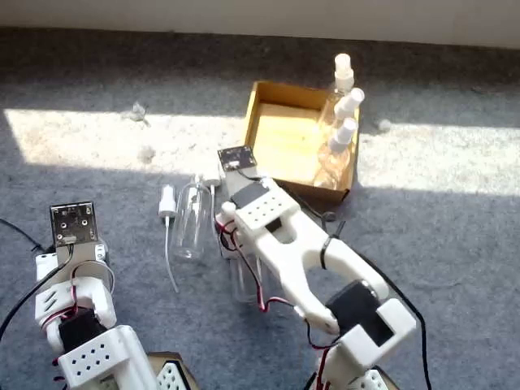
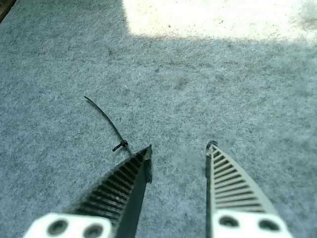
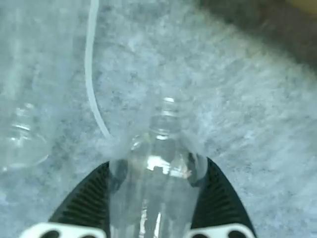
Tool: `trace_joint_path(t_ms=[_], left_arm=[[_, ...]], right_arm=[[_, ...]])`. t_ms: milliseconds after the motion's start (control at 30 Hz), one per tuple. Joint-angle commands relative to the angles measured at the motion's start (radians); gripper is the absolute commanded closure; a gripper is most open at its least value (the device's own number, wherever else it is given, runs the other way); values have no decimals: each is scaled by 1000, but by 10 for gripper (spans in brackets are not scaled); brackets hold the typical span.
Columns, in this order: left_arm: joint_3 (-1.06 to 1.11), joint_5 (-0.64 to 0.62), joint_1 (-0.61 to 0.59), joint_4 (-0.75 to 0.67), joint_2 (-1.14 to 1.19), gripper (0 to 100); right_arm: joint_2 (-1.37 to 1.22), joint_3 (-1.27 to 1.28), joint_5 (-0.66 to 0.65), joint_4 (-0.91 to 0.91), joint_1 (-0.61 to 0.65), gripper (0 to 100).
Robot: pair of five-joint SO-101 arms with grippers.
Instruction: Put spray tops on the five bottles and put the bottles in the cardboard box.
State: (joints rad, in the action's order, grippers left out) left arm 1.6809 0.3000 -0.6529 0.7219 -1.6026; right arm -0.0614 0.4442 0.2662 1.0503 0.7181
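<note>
Bottles: three capped bottles [image 1: 345,130] stand in a close row along the right wall of the box [image 1: 284,142], upper centre-right of the high view, each with its spray top on. Uncapped, the fourth bottle [image 1: 192,221] lies on the carpet [image 1: 97,162] left of centre, neck toward the top of the frame. A loose spray top [image 1: 167,201] lies just beside it on its left, and its dip tube [image 1: 171,260] trails down the frame. A small white piece [image 1: 213,175] sits between that bottle and the box's lower-left corner, possibly another spray top; too small to tell. The fifth bottle [image 3: 156,208] is in the right gripper [image 3: 158,163]. The jaws are closed on its shoulders, one ribbed pad on each side. The neck is open, has no top, and points away from the wrist. In the high view this bottle shows just below centre, lying low on the carpet and partly hidden under the right arm [image 1: 325,260]. That arm runs from the lower-right edge up toward the box's lower-left corner. The left arm [image 1: 81,333] is at the lower left of the high view, well apart from the bottles and the box. The left gripper [image 2: 180,147] hangs over bare carpet, jaws part open with nothing between them. A black cable tie [image 2: 106,120] lies on the carpet, one end just beside the dark fingertip.
</note>
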Motion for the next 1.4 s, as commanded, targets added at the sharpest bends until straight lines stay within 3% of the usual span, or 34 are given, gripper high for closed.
trace_joint_path(t_ms=[0, 333, 700, 1367], left_arm=[[24, 6, 15, 6, -5, 825], [24, 6, 15, 6, -5, 825], [24, 6, 15, 6, -4, 825], [24, 8, 15, 6, -4, 825]], right_arm=[[96, 102, -186, -82, -28, 995], [116, 116, -322, 10, -117, 947], [189, 116, -414, 10, -104, 577], [56, 113, -407, -194, -134, 574]])
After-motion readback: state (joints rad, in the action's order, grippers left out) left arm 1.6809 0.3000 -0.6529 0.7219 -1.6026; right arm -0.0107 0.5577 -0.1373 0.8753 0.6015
